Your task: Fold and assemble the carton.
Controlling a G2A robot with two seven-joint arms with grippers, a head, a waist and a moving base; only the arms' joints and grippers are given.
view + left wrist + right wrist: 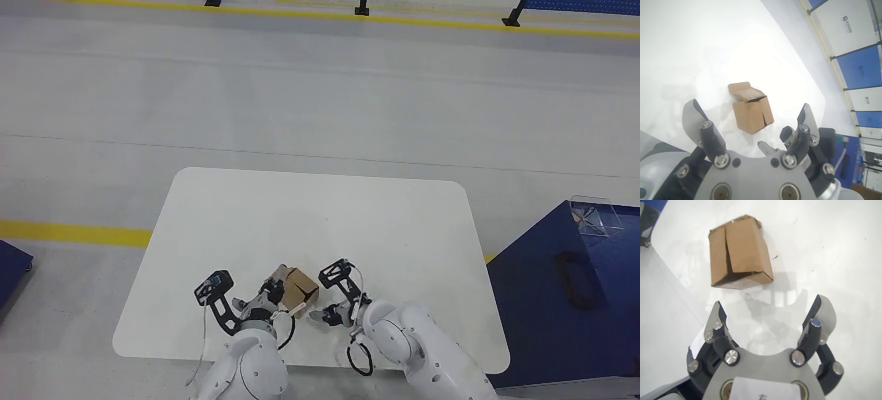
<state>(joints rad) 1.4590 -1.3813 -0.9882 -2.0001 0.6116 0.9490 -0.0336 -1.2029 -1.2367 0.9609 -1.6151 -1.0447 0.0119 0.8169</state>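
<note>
A small brown carton (292,287) stands on the white table (310,215) near its front edge, between my two arms. In the left wrist view the carton (752,115) is a formed cube with one flap sticking up and a gap at its top seam. In the right wrist view the carton (740,256) shows overlapping flaps, partly unclosed. My left gripper (750,111) is open, just short of the carton and touching nothing. My right gripper (768,311) is open too, a little way from the carton, with nothing between its fingers.
The table's rounded front edge (300,358) lies close behind both grippers. A blue cabinet (565,290) stands off the table's right side. The table's far half is bare white surface.
</note>
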